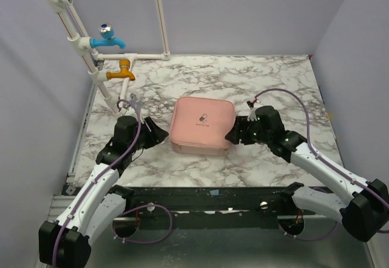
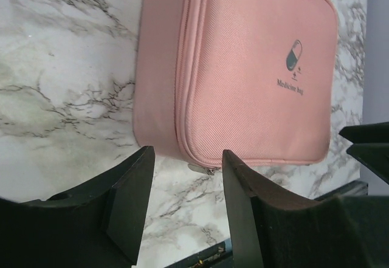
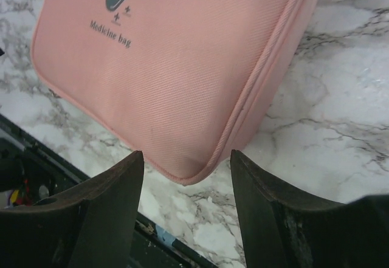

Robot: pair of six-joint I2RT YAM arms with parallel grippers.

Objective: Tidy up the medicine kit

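The medicine kit (image 1: 202, 125), a pale pink zip case with a pill logo on its lid, lies closed and flat at the middle of the marble table (image 1: 267, 73). My left gripper (image 1: 159, 133) stands open just off its near-left corner. In the left wrist view the kit (image 2: 255, 79) fills the upper right, and a small metal zip pull (image 2: 203, 169) shows just beyond the gap of the left gripper (image 2: 187, 155). My right gripper (image 1: 233, 135) is open beside the near-right corner. In the right wrist view the kit's rounded corner (image 3: 176, 67) lies just ahead of the right gripper (image 3: 187, 158), with only marble between the jaws.
A white pipe frame (image 1: 82, 43) with a blue tap (image 1: 108, 37) and an orange tap (image 1: 123, 70) stands at the back left. A black rail (image 1: 206, 198) runs along the table's near edge. Plain walls close in the sides and back.
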